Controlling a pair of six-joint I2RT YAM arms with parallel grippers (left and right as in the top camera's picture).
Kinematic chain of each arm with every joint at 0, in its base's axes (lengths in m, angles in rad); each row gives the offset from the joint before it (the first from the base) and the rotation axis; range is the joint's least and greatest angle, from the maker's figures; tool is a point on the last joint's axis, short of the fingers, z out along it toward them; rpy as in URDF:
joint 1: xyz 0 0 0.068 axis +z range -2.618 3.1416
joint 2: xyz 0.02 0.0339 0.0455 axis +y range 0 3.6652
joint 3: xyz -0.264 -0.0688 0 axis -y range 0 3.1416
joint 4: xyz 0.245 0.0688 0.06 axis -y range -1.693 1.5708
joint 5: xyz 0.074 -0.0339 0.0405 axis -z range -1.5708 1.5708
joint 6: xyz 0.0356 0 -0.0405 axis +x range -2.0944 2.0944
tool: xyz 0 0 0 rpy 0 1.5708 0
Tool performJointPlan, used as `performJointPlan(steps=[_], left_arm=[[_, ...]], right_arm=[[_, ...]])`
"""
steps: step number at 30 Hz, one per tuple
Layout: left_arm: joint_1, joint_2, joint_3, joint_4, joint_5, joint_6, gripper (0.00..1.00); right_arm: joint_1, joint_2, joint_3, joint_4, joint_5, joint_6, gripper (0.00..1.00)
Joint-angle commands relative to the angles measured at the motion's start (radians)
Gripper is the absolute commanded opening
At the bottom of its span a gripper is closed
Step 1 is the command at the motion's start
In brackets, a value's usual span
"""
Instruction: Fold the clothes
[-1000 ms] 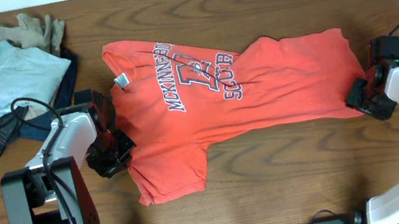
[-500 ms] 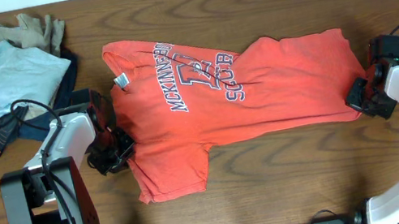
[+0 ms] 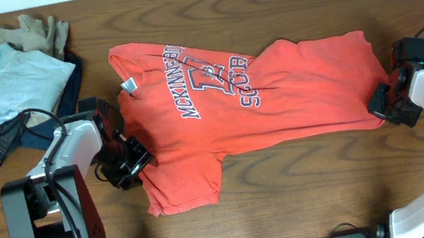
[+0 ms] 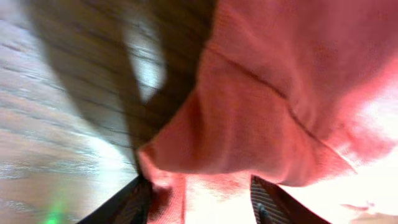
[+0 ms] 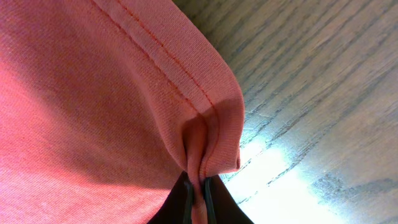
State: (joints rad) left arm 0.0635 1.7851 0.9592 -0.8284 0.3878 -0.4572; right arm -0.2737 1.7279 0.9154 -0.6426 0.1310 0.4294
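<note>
**A:** The left gripper (image 3: 126,162) is at the shirt's (image 3: 278,98) shoulder edge, toward the table's (image 3: 310,180) left edge. In its wrist view the fingers stand part-way apart with a fold of cloth between them. Is it pinched?

**B:** I cannot tell, that view is blurred. The shirt lies across the middle of the table, collar left, hem right, with one sleeve toward the near edge.

**A:** And the right gripper (image 5: 198,199)?

**B:** Squeezed narrow on the hem corner, near the right edge.

**A:** So which step is this?

**B:** I judge it as taking both ends for the first fold. Next comes a sure left grip, then both ends lifted together.

**A:** Anything hidden?

**B:** The far sleeve doesn't show. The heap (image 3: 5,85) in the far left corner lies apart.
</note>
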Motion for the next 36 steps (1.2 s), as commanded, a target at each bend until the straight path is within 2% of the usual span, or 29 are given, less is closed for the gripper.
performJointPlan(steps=[1, 6, 7, 9, 12, 14, 15, 19, 20, 26, 29, 32, 36], left_arm=[[-0.021, 0.029, -0.023, 0.032, 0.042, 0.032, 0.55], [-0.089, 0.029, -0.024, 0.111, 0.022, 0.035, 0.56], [-0.097, 0.029, -0.024, 0.121, 0.005, 0.035, 0.52], [-0.114, 0.029, -0.024, 0.142, -0.053, 0.034, 0.34], [-0.121, 0.029, -0.024, 0.146, -0.099, 0.035, 0.21], [-0.121, 0.029, -0.024, 0.142, -0.105, 0.035, 0.08], [-0.121, 0.029, -0.024, 0.140, -0.105, 0.035, 0.06], [-0.121, 0.027, -0.023, 0.116, -0.105, 0.035, 0.06], [-0.121, 0.024, -0.021, 0.110, -0.105, 0.044, 0.06], [-0.121, -0.053, 0.063, 0.021, -0.105, 0.156, 0.06], [-0.121, -0.124, 0.154, -0.058, -0.105, 0.203, 0.06], [-0.118, -0.198, 0.271, -0.115, -0.105, 0.263, 0.06], [-0.097, -0.277, 0.416, -0.132, -0.105, 0.265, 0.06]], right_arm=[[-0.010, 0.042, -0.021, -0.015, 0.022, 0.004, 0.07], [-0.010, 0.042, -0.021, -0.018, 0.022, 0.004, 0.07], [-0.010, 0.042, -0.021, -0.021, 0.022, 0.004, 0.07], [-0.010, 0.042, -0.021, -0.027, 0.022, 0.004, 0.08], [-0.010, 0.042, -0.021, -0.034, 0.023, 0.003, 0.08], [-0.010, 0.042, -0.021, -0.039, 0.023, 0.003, 0.08], [-0.010, 0.042, -0.021, -0.040, 0.023, 0.001, 0.08], [-0.010, 0.042, -0.021, -0.042, 0.023, 0.000, 0.07], [-0.010, 0.042, -0.021, -0.042, 0.021, 0.000, 0.02], [-0.010, 0.023, 0.003, -0.103, -0.082, -0.040, 0.01], [-0.010, -0.024, 0.058, -0.182, -0.091, -0.054, 0.01], [-0.010, -0.095, 0.140, -0.249, -0.124, -0.134, 0.01], [-0.010, -0.185, 0.278, -0.335, -0.198, -0.210, 0.01]])
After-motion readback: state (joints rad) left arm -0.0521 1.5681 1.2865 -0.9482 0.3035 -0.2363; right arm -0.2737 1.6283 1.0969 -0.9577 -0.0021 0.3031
